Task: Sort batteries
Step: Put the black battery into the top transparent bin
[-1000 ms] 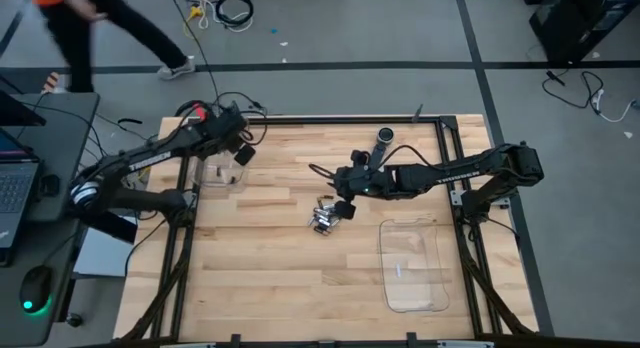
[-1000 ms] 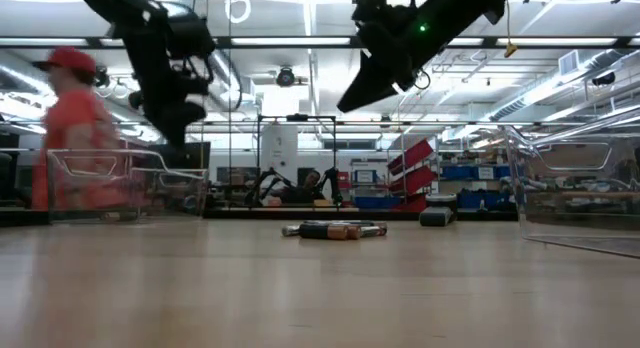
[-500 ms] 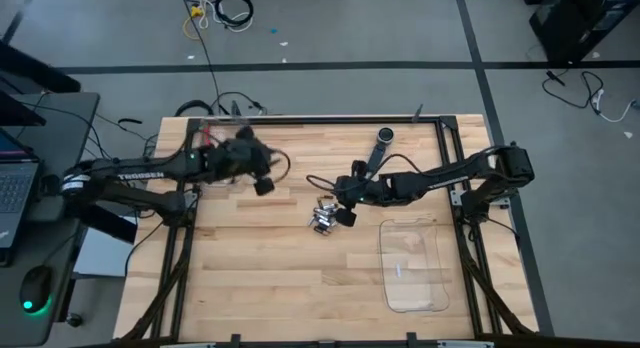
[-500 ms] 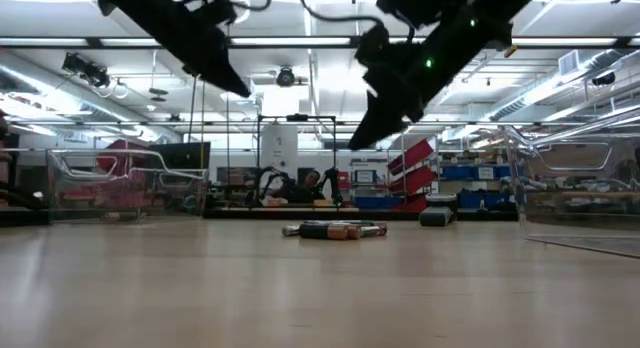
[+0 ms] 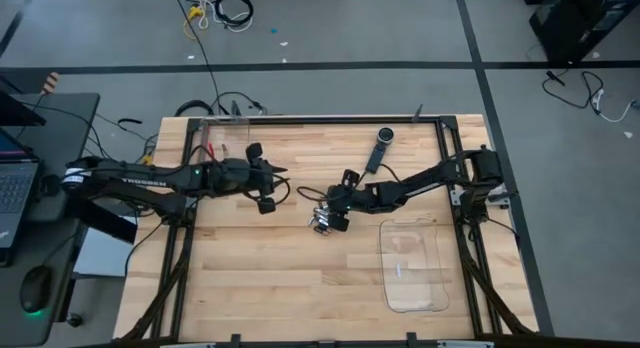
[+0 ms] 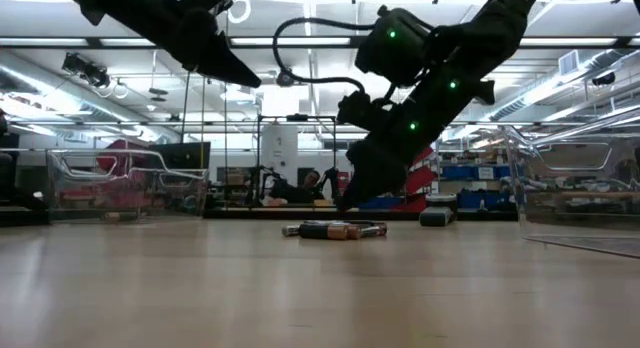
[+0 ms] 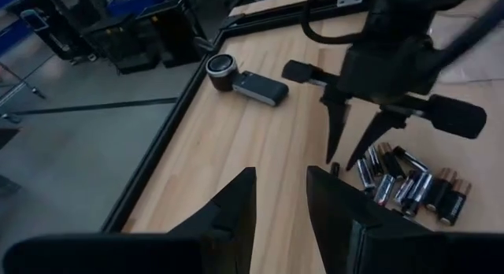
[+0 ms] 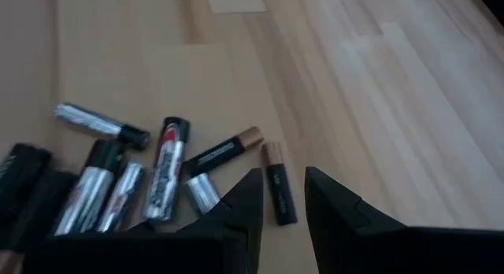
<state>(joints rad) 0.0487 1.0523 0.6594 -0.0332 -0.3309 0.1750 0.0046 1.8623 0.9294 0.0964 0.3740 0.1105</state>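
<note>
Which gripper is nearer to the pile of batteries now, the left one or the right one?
The right. The right gripper hangs open just above the pile of batteries. The left gripper, also open, is farther off toward the table's left side, pointing at the pile.

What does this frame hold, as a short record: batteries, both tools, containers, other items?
batteries: loose pile lying on the wooden table, near its middle
right tool: open, empty, hanging just above the pile
left tool: open, empty, over bare table to the pile's left
containers: clear tray at the table's right; clear bin at its far left corner
other items: long black device near the far edge
sorted so far: no battery visible in the tray
</note>
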